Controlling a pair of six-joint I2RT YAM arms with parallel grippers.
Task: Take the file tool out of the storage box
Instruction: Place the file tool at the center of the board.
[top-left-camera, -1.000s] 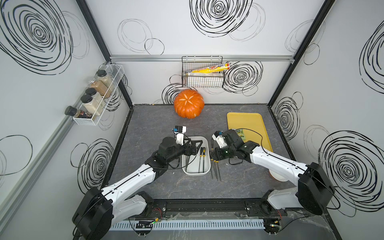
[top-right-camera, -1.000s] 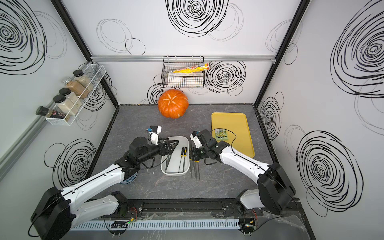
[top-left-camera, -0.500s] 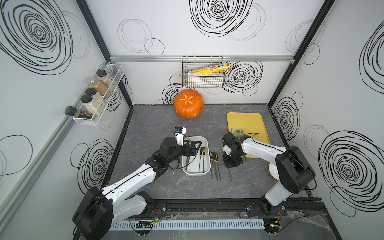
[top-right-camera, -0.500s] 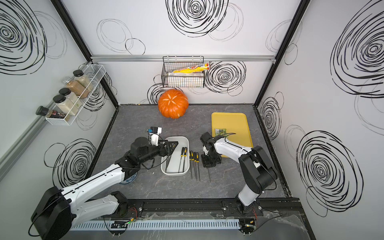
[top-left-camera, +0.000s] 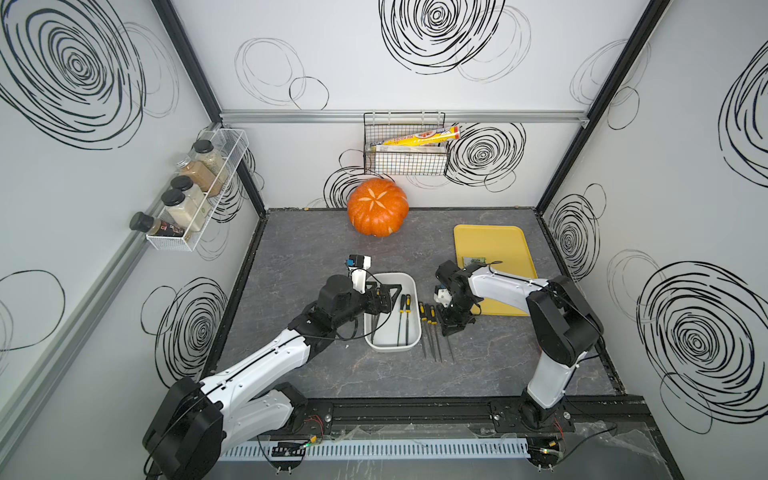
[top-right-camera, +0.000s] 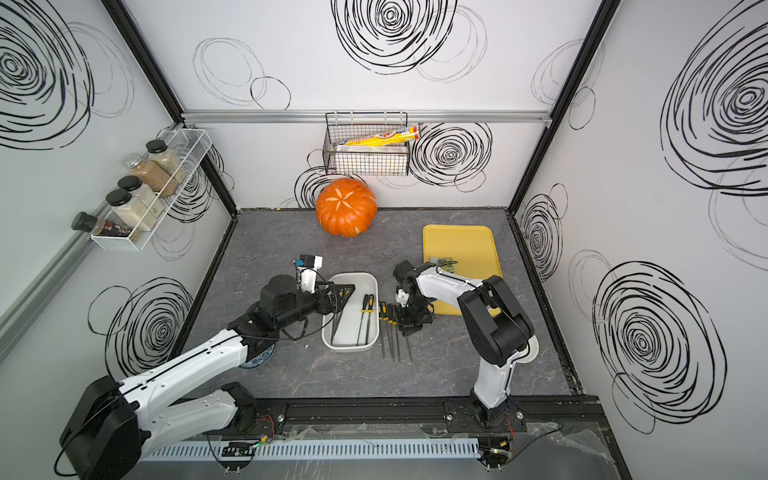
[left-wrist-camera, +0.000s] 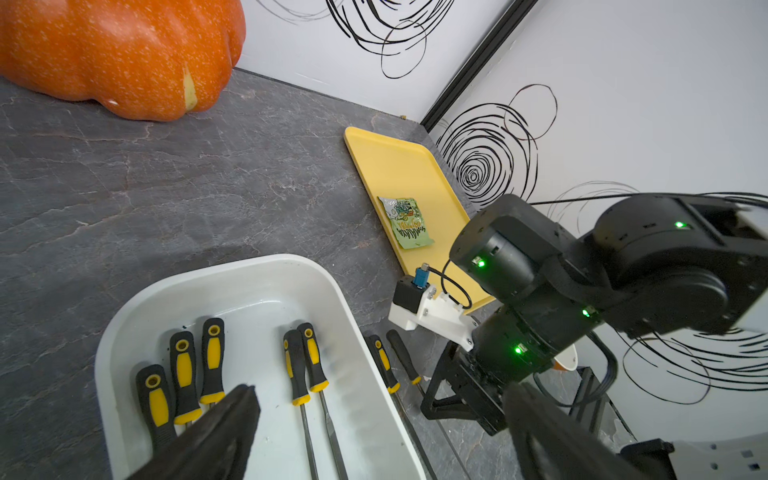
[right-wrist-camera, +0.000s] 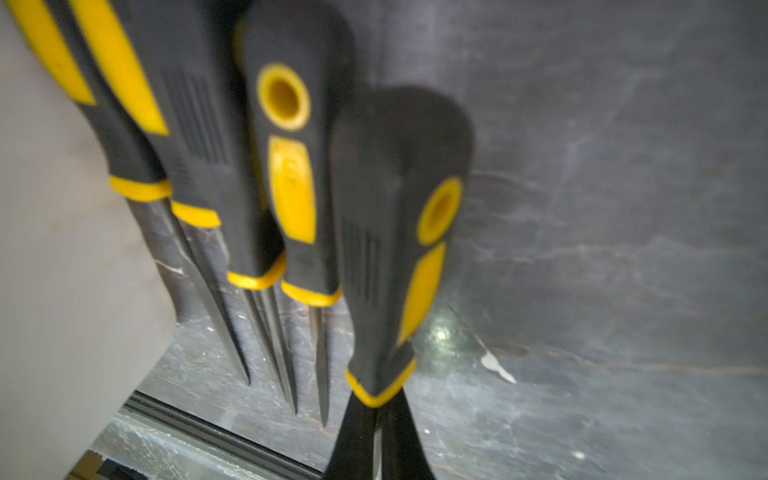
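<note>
Grey marbled tabletop (top-left-camera: 316, 249). Storage box (top-left-camera: 409, 291), frame centre in both top views, holds five file tools (left-wrist-camera: 309, 357): stiff and light; I'd grip the rubbery handle. Left gripper (left-wrist-camera: 382, 399) splayed above them. Right gripper (right-wrist-camera: 376, 440) clenched on another file (right-wrist-camera: 399, 249), outside the box.

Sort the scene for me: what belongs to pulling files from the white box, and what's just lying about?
In the job: storage box; five files inside it; files laid beside it; held file in the shut right gripper; open left gripper over the box.
Lying about: pumpkin; yellow tray with sachet; wire basket; spice rack.
</note>
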